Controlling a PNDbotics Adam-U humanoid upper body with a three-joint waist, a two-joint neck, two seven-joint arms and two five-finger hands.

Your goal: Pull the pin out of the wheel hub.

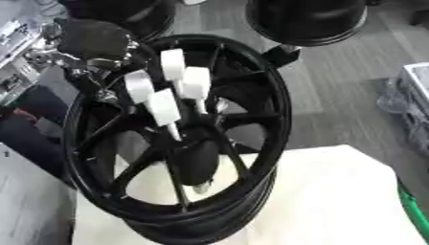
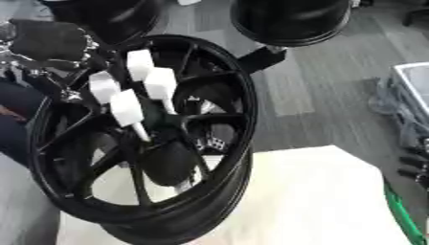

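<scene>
At hub centre, your left hand [image 1: 172, 88] is reaching from 10 o'clock into the wheel hub [image 1: 251, 143], fingertips spread wide; pin contact is staying hidden.

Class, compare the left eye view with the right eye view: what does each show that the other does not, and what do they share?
Only the left eye view shows the silvery left forearm at the upper left edge. Only the right eye view shows small dark fingers at the right edge, below the grey bin. Both share the black wheel hub propped on the pale table, the left hand reaching in from the upper left, its white-tipped fingers at the hub's centre, and two more black wheels behind. The right hand appears only in the right eye view.
</scene>
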